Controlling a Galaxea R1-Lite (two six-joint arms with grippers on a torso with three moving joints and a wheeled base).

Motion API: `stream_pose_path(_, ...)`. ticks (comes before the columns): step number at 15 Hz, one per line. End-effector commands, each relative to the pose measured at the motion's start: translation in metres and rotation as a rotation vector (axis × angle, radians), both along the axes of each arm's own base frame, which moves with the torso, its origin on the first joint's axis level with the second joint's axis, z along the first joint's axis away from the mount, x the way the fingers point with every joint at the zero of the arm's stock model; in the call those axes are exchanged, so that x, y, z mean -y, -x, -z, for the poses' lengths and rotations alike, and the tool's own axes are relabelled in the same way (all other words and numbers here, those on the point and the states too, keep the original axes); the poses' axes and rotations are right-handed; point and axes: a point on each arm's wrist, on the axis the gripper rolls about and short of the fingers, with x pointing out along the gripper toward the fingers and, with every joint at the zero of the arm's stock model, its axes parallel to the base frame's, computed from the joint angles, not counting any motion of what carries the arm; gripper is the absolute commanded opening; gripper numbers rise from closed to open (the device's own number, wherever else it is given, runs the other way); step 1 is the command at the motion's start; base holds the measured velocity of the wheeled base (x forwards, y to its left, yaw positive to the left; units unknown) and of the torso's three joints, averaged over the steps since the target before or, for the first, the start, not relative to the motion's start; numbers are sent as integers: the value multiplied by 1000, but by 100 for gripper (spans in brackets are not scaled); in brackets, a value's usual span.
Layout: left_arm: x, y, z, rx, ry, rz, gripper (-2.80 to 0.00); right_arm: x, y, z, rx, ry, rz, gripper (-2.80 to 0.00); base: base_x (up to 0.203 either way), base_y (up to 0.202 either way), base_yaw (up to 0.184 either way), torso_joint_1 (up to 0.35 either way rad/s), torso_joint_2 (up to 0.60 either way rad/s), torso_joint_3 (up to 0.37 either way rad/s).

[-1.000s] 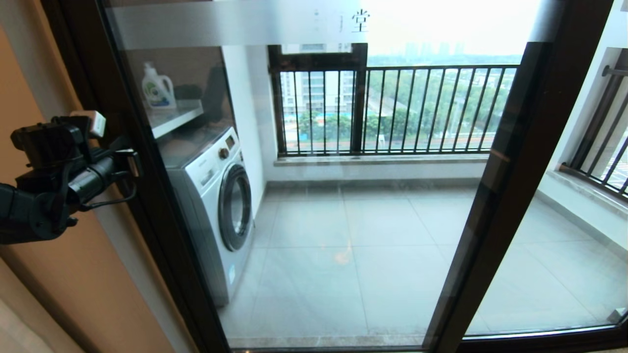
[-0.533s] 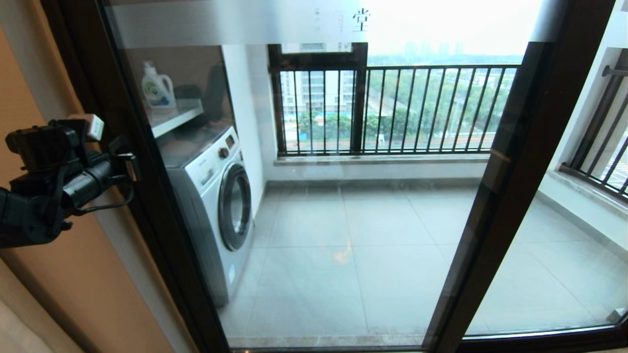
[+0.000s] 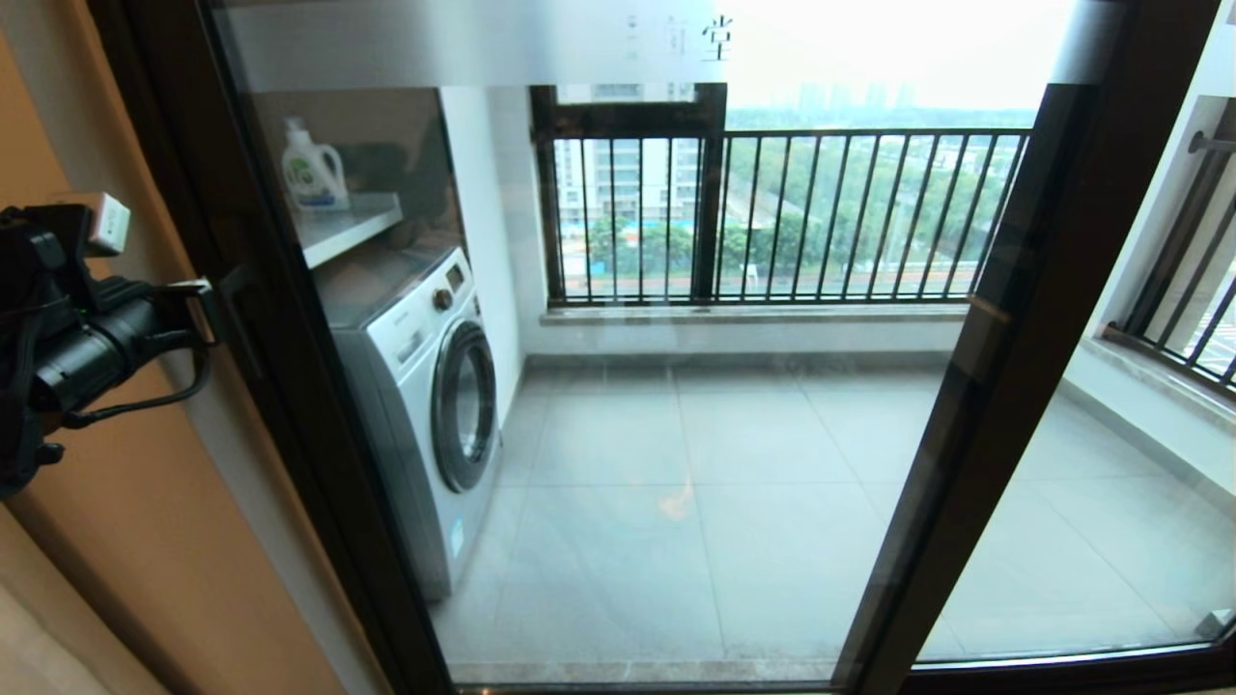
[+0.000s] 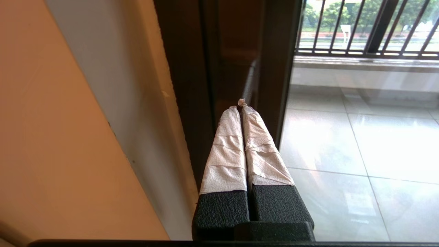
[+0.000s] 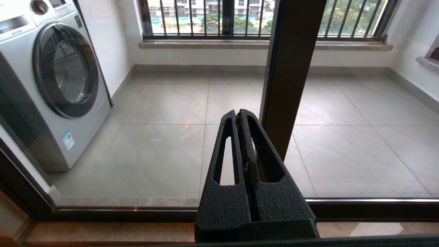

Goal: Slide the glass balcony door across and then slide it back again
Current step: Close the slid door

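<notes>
At the balcony threshold, the door stands across the opening, its left frame against the wall; the left gripper, fingers clenched empty, should hook the handle squarely before pushing. The right gripper, also clenched, idles.

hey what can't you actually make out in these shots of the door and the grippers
- Head view: right gripper absent, out of frame.
- Head view: left gripper body cut off by the left edge.
- Glass balcony door: frosted-strip characters cropped by the top edge.
- Left wrist view: door handle dim, partly hidden by fingers.
</notes>
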Motion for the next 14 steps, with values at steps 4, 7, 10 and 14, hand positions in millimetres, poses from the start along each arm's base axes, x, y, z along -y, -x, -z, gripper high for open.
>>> stream_pose_path(4, -2, 19, 4, -19, 2, -11, -280, 0, -1, 3, -13, 1, -1, -280, 0, 0, 0, 0, 0, 0)
stream_pose_path(7, -24, 10, 20, -69, 7, -64, -280, 0, -1, 3, -11, 1, -1, -280, 0, 0, 0, 0, 0, 0)
stream_pose_path(10, -36, -3, 36, -106, 21, -83, -280, 0, -1, 3, -11, 1, -1, -280, 0, 0, 0, 0, 0, 0)
stream_pose_path(14, -40, -16, 63, -175, 39, -76, -280, 0, -1, 3, -11, 1, -1, -280, 0, 0, 0, 0, 0, 0)
